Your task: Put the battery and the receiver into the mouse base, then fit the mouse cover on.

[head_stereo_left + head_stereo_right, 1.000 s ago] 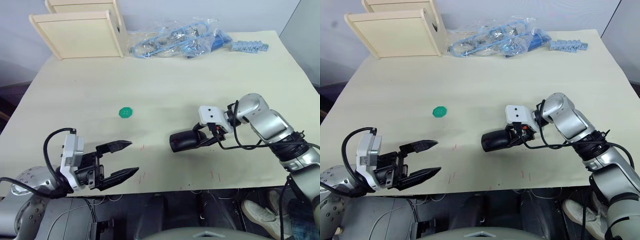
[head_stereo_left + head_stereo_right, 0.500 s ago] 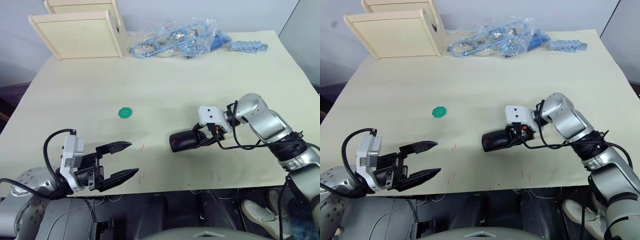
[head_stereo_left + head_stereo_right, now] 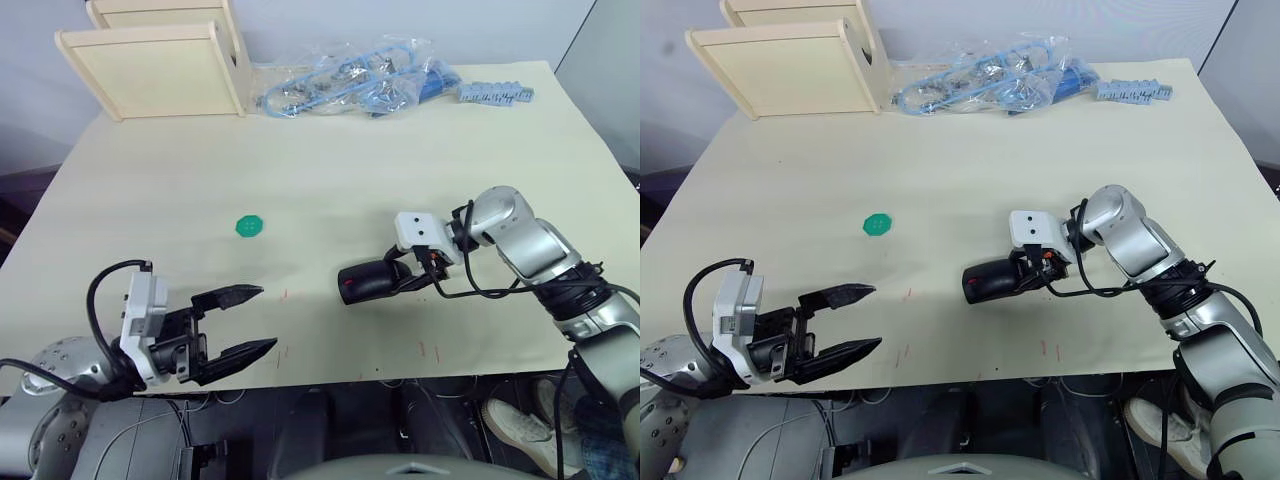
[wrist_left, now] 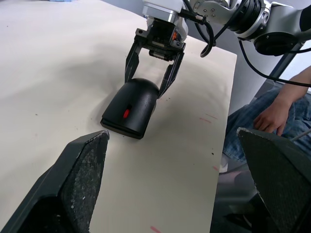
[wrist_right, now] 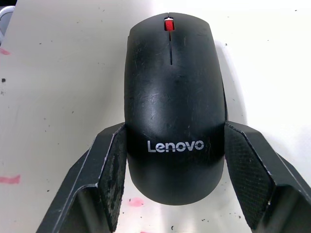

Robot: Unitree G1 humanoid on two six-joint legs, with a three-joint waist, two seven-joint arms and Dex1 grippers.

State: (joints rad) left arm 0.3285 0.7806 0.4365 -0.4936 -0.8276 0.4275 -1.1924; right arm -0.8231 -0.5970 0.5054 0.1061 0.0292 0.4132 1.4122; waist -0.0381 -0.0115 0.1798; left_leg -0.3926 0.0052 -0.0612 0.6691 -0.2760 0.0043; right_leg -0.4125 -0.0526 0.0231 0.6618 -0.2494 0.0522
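The mouse (image 3: 368, 282) lies on the cream table right of centre. Its black mouse cover (image 5: 172, 97), lettered "Lenovo", sits over the mouse base, whose red wheel (image 5: 168, 24) shows through the front slot. My right gripper (image 5: 175, 131) straddles the mouse's rear, and its fingers (image 5: 114, 170) touch both sides of the shell. My left gripper (image 3: 268, 317) hovers open and empty near the table's front edge, well to the left of the mouse. The battery and the receiver are hidden.
A flat green disc (image 3: 249, 226) lies left of centre. Wooden boxes (image 3: 160, 65) stand at the back left. Clear bags with blue parts (image 3: 350, 80) and a blue-grey strip (image 3: 497, 93) lie along the far edge. A person's hand (image 4: 272, 109) rests beyond the table's near edge.
The mouse has stayed in my right gripper, and its red wheel still shows in the head views. The left arm has stayed in place.
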